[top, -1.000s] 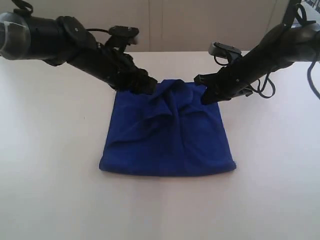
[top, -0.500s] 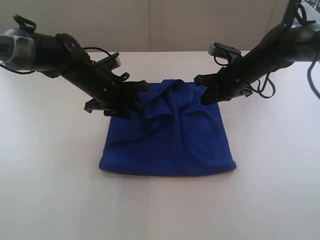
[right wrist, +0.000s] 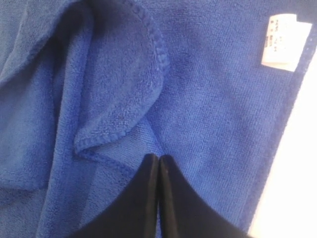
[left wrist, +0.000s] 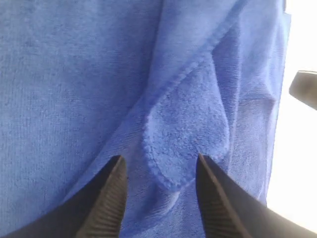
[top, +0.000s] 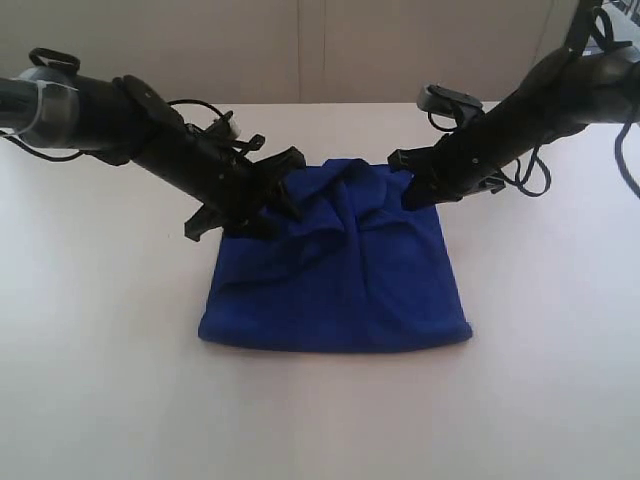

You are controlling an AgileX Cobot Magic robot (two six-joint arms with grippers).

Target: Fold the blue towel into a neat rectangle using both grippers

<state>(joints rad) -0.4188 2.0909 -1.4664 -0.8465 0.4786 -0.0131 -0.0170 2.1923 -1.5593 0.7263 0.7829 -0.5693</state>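
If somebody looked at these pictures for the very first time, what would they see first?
The bright blue towel, lying rumpled in the middle of the white table, grabs the eye first. Then you notice two black arms reaching in from either side to its far edge: the left gripper with jaws open over a folded-over corner, the right gripper pinched shut.

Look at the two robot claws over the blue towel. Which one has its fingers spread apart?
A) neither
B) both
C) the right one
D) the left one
D: the left claw shows a wide gap between its fingers over the towel, while the right claw is pinched shut.
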